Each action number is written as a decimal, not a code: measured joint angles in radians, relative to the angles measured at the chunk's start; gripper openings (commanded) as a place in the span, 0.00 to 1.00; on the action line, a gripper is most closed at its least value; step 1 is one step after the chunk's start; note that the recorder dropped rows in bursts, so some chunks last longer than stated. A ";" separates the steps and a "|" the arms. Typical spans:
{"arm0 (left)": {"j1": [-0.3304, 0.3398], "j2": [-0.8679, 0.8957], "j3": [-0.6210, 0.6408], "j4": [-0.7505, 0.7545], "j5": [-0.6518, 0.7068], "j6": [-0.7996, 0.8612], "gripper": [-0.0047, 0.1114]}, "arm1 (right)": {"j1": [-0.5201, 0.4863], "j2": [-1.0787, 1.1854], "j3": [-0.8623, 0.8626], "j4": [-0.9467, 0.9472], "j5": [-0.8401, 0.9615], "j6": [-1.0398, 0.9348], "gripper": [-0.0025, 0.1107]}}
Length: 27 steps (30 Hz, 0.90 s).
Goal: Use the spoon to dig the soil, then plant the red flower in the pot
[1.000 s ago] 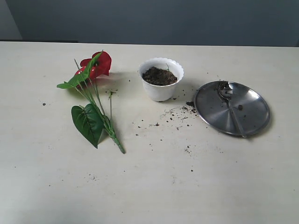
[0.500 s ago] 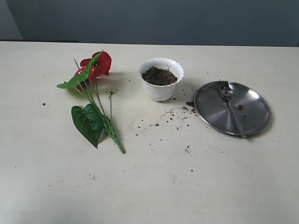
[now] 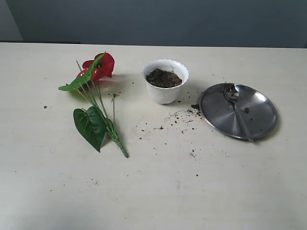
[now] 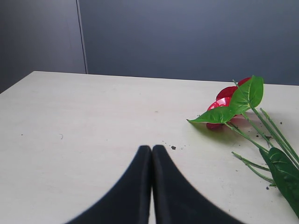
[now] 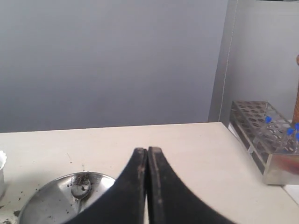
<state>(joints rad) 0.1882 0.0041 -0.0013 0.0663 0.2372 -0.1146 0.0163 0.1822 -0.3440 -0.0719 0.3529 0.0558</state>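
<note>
Smooth table [image 3: 216, 191], crumbly soil [image 3: 163, 78] in scalloped pot [image 3: 164, 94], shiny spoon [image 3: 236, 108] at three o'clock. Left gripper [image 4: 151, 148], right gripper [image 5: 147, 150] closed tight, empty. Unmoved.

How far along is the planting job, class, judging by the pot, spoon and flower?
Done: nothing visibly; the pot holds soil, with crumbs scattered on the table. In hand: nothing; the left hand and right hand are shut and empty. Left: take the spoon off the steel plate, dig, then plant the red flower, which lies on the table.
</note>
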 measured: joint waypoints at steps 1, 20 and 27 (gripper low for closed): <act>0.000 0.000 0.000 0.000 0.000 0.000 0.05 | 0.000 0.000 0.012 0.009 -0.006 0.000 0.02; 0.000 0.000 0.000 0.000 0.000 0.000 0.05 | 0.000 -0.012 0.339 0.055 -0.317 -0.081 0.02; 0.000 0.000 0.000 0.000 0.000 0.000 0.05 | 0.000 -0.012 0.339 0.057 -0.309 -0.084 0.02</act>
<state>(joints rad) 0.1882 0.0041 -0.0013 0.0663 0.2372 -0.1146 0.0163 0.1697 -0.0048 -0.0150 0.0437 -0.0284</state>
